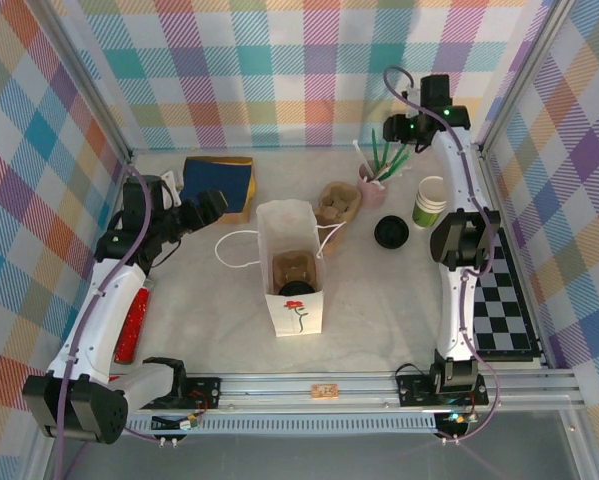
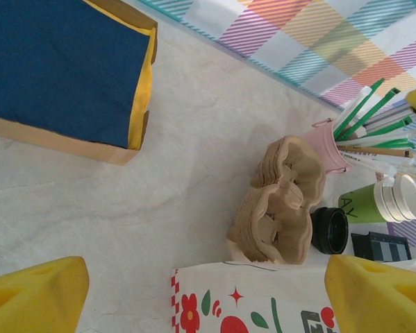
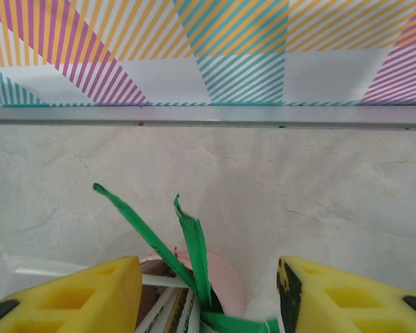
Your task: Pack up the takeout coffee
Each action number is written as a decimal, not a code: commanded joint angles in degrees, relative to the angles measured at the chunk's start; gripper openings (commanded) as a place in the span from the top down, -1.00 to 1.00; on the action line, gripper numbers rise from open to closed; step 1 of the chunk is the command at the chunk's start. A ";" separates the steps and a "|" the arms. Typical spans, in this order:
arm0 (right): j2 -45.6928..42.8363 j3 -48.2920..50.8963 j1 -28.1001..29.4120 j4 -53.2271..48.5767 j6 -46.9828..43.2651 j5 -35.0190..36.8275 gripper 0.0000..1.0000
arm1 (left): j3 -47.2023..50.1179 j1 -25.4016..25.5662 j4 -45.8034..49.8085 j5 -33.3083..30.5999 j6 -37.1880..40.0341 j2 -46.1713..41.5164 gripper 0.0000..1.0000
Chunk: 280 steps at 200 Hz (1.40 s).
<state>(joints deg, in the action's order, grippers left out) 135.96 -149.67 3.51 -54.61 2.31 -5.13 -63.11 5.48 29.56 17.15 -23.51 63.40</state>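
Bag (image 1: 297,312): white paper, rose print, upright mid-table, mouth open. Brown cup carrier (image 1: 294,272) sits inside. All positions below are rel. to the bag.

Blue box (image 1: 217,183) w/ yellow edge: behind bag, to the left.

Spare carriers (image 1: 337,203), stacked: just behind bag, right side.

L gripper (image 2: 208,288): left-rear of bag, fingers spread wide, nothing between them.

R gripper (image 3: 209,291): well behind-right of bag, above pink pot (image 2: 323,144) of sticks. Fingers apart either side of the sticks, nothing pinched as far as I can see.

Lidless green cup (image 1: 429,203): right of bag, further out than the black lids.

Stack of black lids: right of bag and slightly back. Stands on the table, clear of the bag, between spare carriers and lidless green cup. Black lid faces up. Black all the way down.

Coffee handling (est.): paper wall is soft and dents under a hard squeeze. Lid is prob. slick and may pop off, so don't lift by it. Contents and weight unknown. If full, it spills on tilt. Best hold is across the wall below the lid w/ moderate squeeze. Keep it upright and lower it into a slot of the cup carrier.
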 commanded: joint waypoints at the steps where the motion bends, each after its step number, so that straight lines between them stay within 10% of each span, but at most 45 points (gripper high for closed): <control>1: -4.89 0.73 -2.45 -1.73 2.23 0.12 -0.04 | 1.03 -0.73 -1.70 1.48 0.29 -0.46 -0.76; 280: -0.52 5.37 -3.08 -4.27 0.33 -7.87 0.27 | -0.32 -0.73 -1.90 3.95 -0.71 -5.27 -0.82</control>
<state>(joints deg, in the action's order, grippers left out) 134.32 -144.31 0.01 -57.98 3.60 -11.86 -61.65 5.48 27.24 20.12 -24.40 59.35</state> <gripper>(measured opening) 0.369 0.909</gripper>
